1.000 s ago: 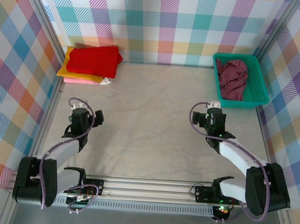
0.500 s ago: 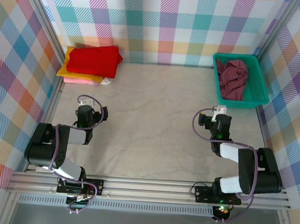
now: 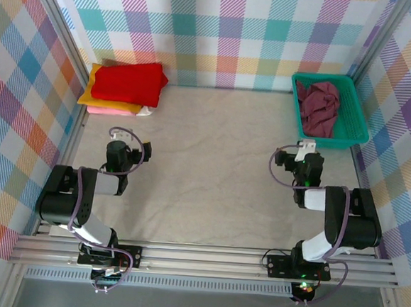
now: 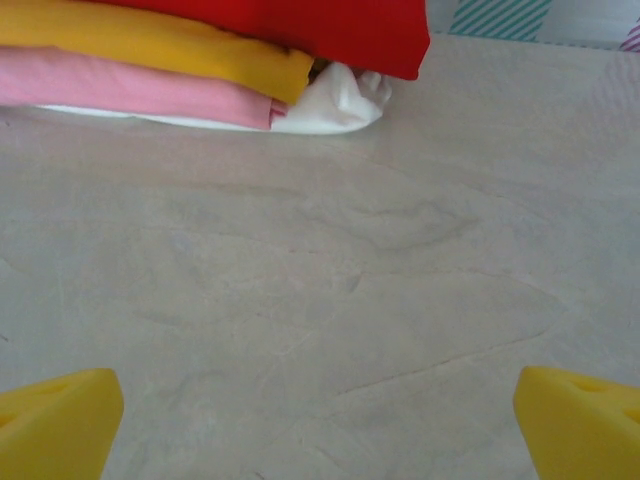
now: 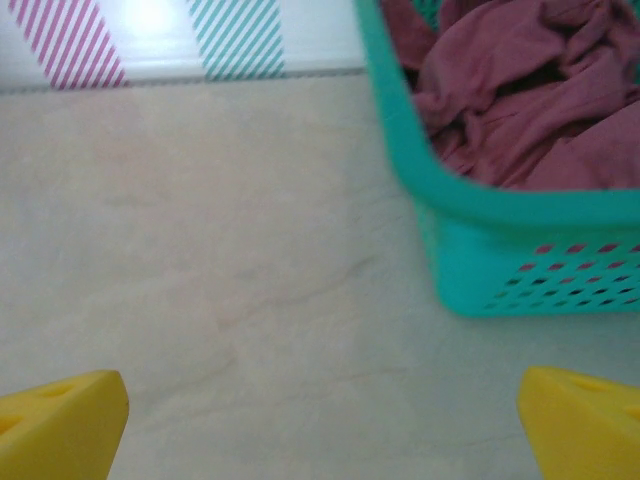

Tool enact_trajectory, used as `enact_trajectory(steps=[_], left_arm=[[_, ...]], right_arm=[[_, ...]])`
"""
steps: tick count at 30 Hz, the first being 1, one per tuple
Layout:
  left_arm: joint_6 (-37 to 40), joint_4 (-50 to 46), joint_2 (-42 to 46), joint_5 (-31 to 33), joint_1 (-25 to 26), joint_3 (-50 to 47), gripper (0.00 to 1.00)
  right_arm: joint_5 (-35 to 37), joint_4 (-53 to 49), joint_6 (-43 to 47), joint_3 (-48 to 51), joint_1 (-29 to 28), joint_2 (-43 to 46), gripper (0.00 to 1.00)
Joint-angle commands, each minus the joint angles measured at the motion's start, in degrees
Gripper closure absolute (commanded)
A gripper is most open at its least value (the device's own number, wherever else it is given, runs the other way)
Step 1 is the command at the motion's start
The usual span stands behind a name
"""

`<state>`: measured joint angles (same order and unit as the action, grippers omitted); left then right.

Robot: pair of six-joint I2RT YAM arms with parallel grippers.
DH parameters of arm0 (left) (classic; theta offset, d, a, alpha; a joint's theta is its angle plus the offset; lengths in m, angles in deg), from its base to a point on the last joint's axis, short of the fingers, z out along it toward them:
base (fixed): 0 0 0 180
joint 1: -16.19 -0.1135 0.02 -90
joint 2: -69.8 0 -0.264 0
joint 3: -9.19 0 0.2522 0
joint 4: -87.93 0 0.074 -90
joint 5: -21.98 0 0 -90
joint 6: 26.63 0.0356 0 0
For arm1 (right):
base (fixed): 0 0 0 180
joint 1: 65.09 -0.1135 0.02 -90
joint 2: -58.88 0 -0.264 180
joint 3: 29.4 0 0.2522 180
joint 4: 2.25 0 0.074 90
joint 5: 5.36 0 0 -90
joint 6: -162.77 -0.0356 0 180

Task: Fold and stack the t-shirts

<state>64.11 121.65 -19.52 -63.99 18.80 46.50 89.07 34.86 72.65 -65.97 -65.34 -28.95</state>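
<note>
Right end effector, wide open and empty, sits near the teal basket; left end effector equally open, empty. Maroon t-shirt crumpled inside that basket looks limp, light: pinch a raised fold.

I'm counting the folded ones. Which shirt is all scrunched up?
The dark maroon shirt, lying crumpled in the teal basket. The other shirts lie flat and folded in a stack.

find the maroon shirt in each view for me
top external: maroon shirt crumpled in the teal basket, far right corner.
right wrist: maroon shirt upper right, inside the teal basket.
left wrist: faces the folded stack instead.
shared landmark: the teal basket.
</note>
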Motion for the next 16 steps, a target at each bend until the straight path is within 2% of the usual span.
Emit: enact_trajectory(steps=[1,16], left_arm=[[0.85,-1.52,-0.42,-0.87,0.55,0.79,0.00],[0.85,-1.37,-0.25,-1.02,0.55,0.56,0.00]], right_arm=[[-2.82,-2.30,-1.21,-0.25,-0.24,0.03,0.00],[-3.37,-2.45,-1.02,-0.31,-0.23,-0.05,0.00]])
